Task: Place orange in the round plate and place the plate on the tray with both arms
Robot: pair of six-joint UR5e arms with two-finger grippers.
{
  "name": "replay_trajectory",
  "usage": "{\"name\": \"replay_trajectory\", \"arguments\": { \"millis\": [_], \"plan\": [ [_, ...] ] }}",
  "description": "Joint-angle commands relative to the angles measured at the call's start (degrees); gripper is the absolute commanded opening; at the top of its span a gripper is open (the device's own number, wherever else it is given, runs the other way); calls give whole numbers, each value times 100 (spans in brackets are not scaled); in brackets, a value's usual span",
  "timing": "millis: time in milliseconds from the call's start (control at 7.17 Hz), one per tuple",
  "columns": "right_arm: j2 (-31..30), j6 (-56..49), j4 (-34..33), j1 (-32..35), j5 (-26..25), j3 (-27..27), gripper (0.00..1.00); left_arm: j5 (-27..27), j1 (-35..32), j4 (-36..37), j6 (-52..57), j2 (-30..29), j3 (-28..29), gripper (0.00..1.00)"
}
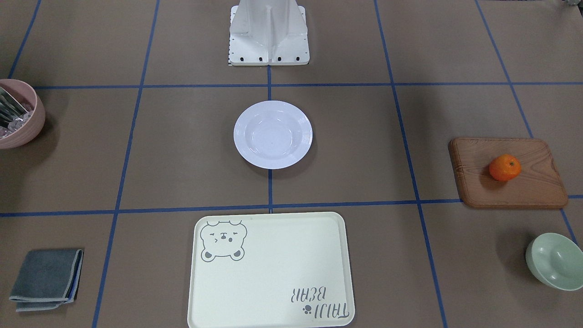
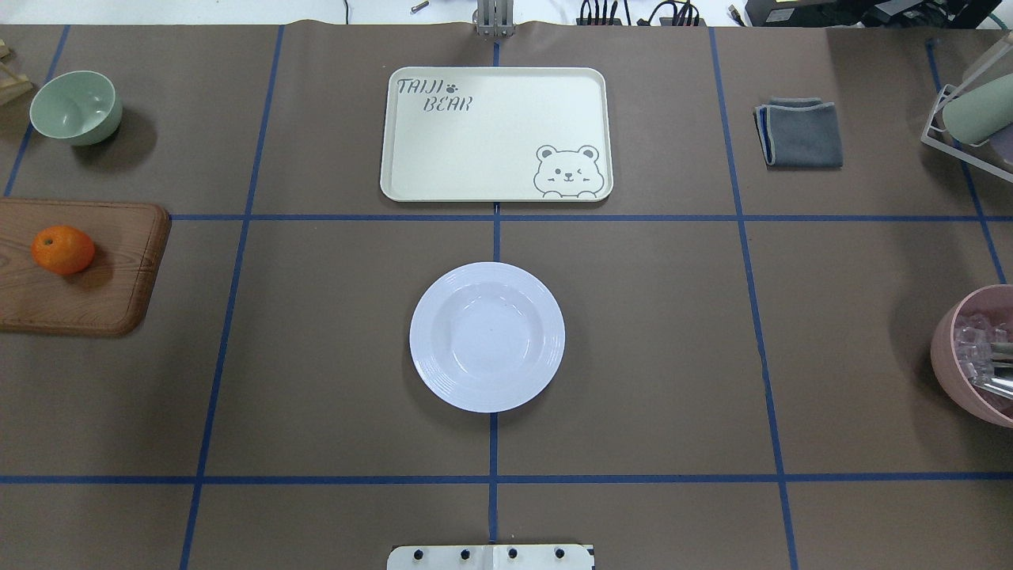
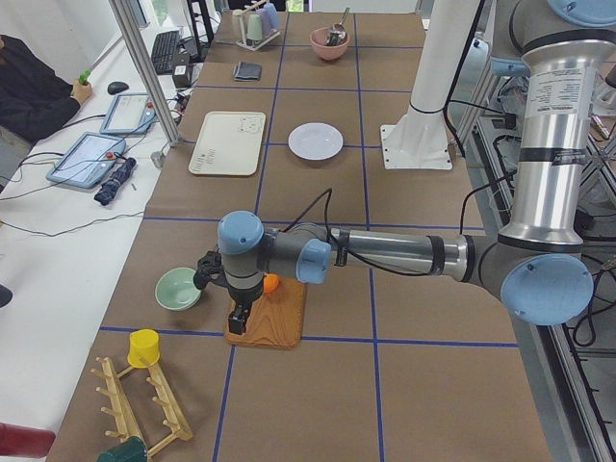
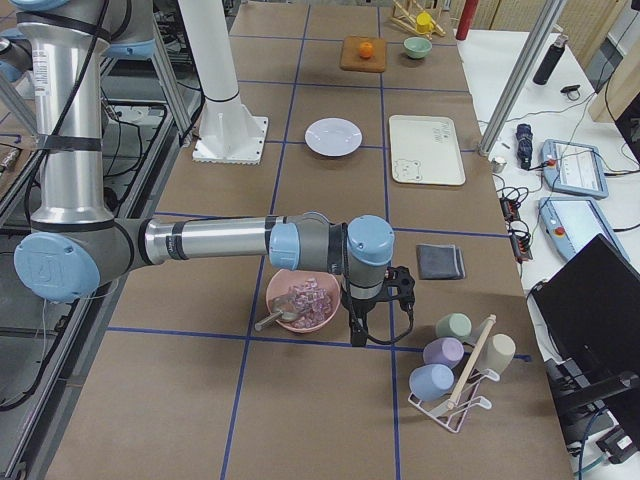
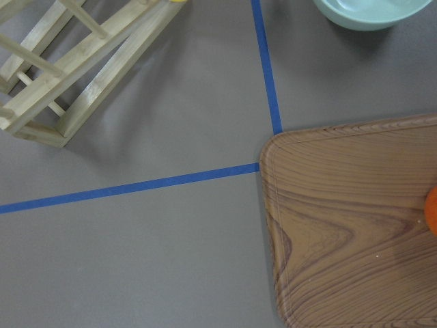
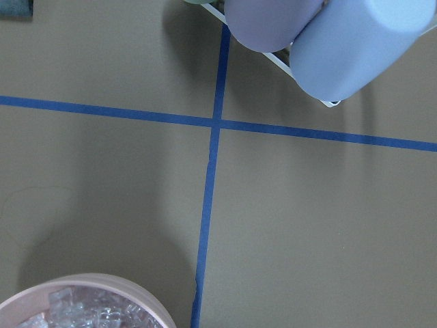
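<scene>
The orange (image 1: 504, 167) (image 2: 62, 249) lies on a brown wooden board (image 1: 537, 182) at the table's left end. The white round plate (image 1: 273, 134) (image 2: 487, 336) stands with nothing in it at the table's middle, just in front of the robot's base. Beyond it lies the cream tray (image 1: 273, 273) (image 2: 495, 134), also bare. My left gripper (image 3: 238, 318) hangs over the board's edge, close beside the orange (image 3: 271, 282); it is open. My right gripper (image 4: 357, 330) hangs next to the pink bowl (image 4: 300, 300), far from the plate; it is open too.
A pale green bowl (image 2: 77, 107) and a wooden rack (image 3: 144, 404) stand near the board. At the right end are the pink bowl (image 2: 973, 356) with clear pieces, a folded grey cloth (image 2: 799, 132) and a cup rack (image 4: 455, 370). A person sits beyond the table (image 3: 29, 87).
</scene>
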Motion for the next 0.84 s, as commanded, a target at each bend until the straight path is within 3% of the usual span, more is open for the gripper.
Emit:
{"name": "replay_trajectory", "arguments": {
  "millis": [0,279,697],
  "plan": [
    [3,14,118,-4,53,-162,100,32,755,-105,-1669,-200,-75,99],
    [30,23,128,-22,53,-155,100,50,1353,-797,-2649,-157,38,99],
    [47,181,128,-22,132,-155,100,50,1697,-1091,-2838,-219,303,99]
  ]
}}
